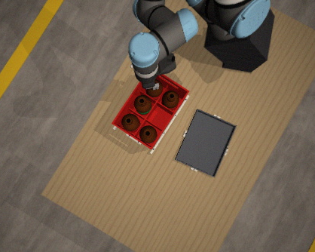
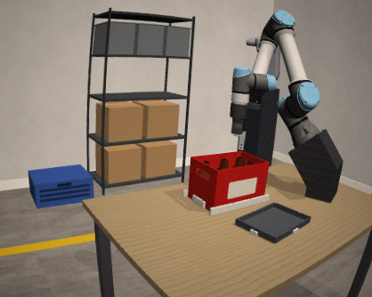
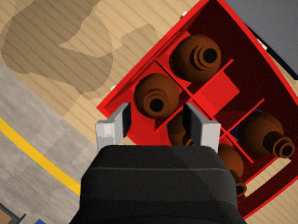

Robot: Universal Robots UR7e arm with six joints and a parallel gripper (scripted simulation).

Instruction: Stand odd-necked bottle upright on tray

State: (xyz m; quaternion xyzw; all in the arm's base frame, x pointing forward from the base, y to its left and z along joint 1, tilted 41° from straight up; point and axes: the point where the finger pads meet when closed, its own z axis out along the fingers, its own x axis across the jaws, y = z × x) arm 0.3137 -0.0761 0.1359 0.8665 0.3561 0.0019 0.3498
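Note:
A red crate [image 1: 150, 113] holds five brown bottles, all upright, with one cell empty. The bottles stand at the back [image 1: 154, 90], back right [image 1: 170, 99], middle left [image 1: 142, 104], front left [image 1: 130, 122] and front right [image 1: 148, 133]. I cannot tell which neck differs. My gripper [image 3: 156, 113] is open and empty. It hangs above the crate's back corner, over one bottle [image 3: 156, 96], and is apart from it. In the side view the gripper [image 2: 240, 144] is just above the crate [image 2: 229, 180]. The dark grey tray [image 1: 206, 142] lies empty to the right of the crate.
The crate sits on white locating strips on the wooden table. The robot's dark base [image 1: 239, 41] stands at the table's back. A shelf rack with cardboard boxes [image 2: 137, 133] and a blue case [image 2: 60, 186] stand off the table.

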